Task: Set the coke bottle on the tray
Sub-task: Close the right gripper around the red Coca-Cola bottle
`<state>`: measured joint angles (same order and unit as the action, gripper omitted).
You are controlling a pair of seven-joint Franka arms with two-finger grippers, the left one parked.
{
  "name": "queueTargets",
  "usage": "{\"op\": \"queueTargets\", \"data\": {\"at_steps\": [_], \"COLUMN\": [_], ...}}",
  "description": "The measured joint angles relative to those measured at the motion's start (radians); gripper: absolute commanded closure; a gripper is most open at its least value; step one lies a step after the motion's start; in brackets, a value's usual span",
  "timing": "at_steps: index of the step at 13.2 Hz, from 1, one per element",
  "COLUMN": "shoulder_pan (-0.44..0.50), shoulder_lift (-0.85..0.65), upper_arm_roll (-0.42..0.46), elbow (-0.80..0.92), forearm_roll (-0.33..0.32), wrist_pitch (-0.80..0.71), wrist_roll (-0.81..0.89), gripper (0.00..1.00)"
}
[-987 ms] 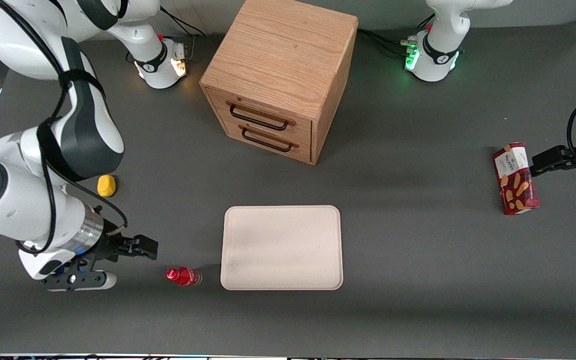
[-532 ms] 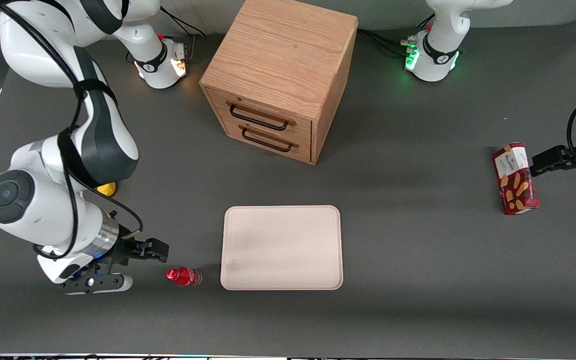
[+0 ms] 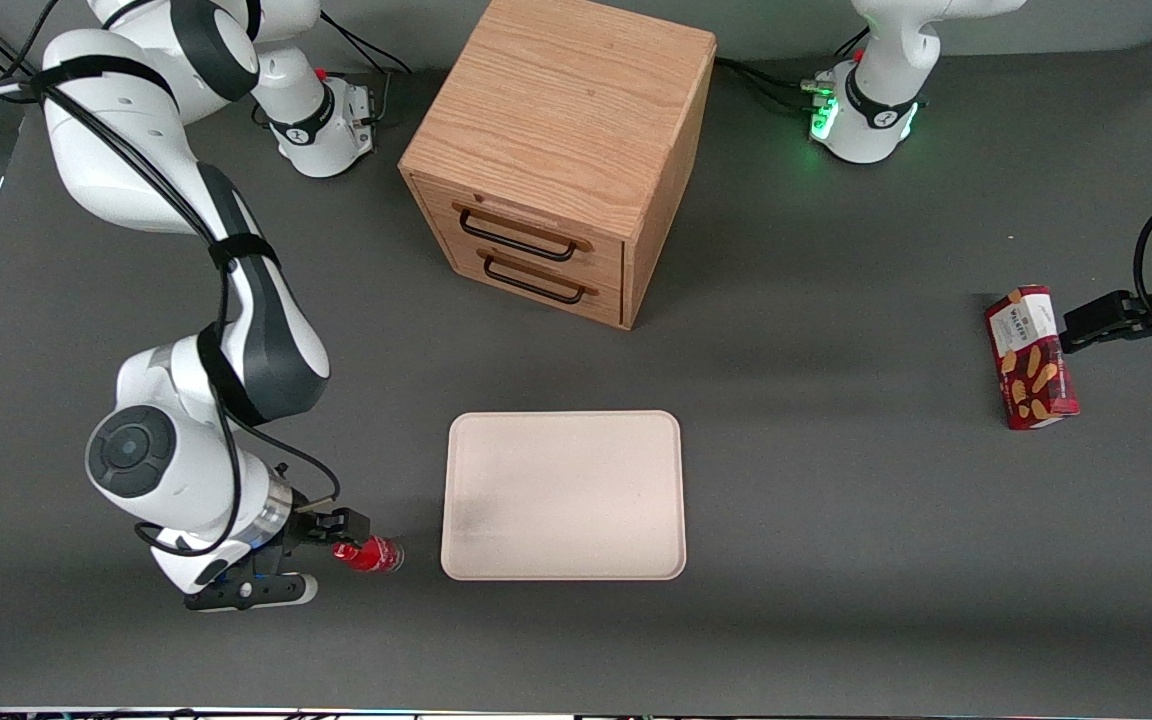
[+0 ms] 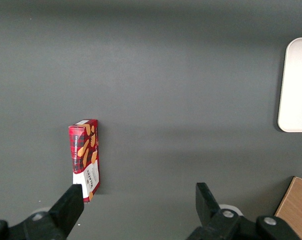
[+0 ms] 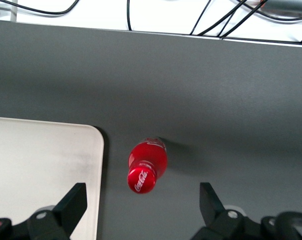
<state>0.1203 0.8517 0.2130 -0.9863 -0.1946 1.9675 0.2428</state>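
The coke bottle (image 3: 370, 554) is small, with a red cap and red label. It stands upright on the dark table beside the tray's corner nearest the front camera, toward the working arm's end. The tray (image 3: 563, 495) is flat, pale cream-pink and bare. My right gripper (image 3: 333, 552) hangs well above the bottle, pointing down. In the right wrist view the gripper (image 5: 142, 202) is open wide, with the bottle's cap (image 5: 142, 180) just ahead of the gap between the two fingers, touching neither. The tray's rounded corner (image 5: 86, 137) lies beside the bottle.
A wooden drawer cabinet (image 3: 561, 150) with two drawers stands farther from the front camera than the tray. A red biscuit box (image 3: 1031, 357) lies toward the parked arm's end of the table, also in the left wrist view (image 4: 84, 152). Cables run along the table edge (image 5: 155, 32).
My right arm has mainly come down, bringing the gripper closer to the bottle but still well above it. The arm now hides the yellow lump. The bottle has not moved.
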Motion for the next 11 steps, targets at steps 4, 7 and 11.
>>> {"op": "queueTargets", "data": {"at_steps": [4,7,11], "shoulder_pan": [0.0,-0.001,-0.001], "shoulder_lift": [0.019,0.024,0.034], "upper_arm_roll": [0.0,-0.003,-0.01], "elbow": [-0.014,-0.022,-0.026], "forearm_roll": [-0.001,-0.001,-0.001], "wrist_pitch": [0.034,0.045,0.06], "wrist_roll": [0.0,-0.001,-0.001], "gripper": [0.0,0.0,0.09]}}
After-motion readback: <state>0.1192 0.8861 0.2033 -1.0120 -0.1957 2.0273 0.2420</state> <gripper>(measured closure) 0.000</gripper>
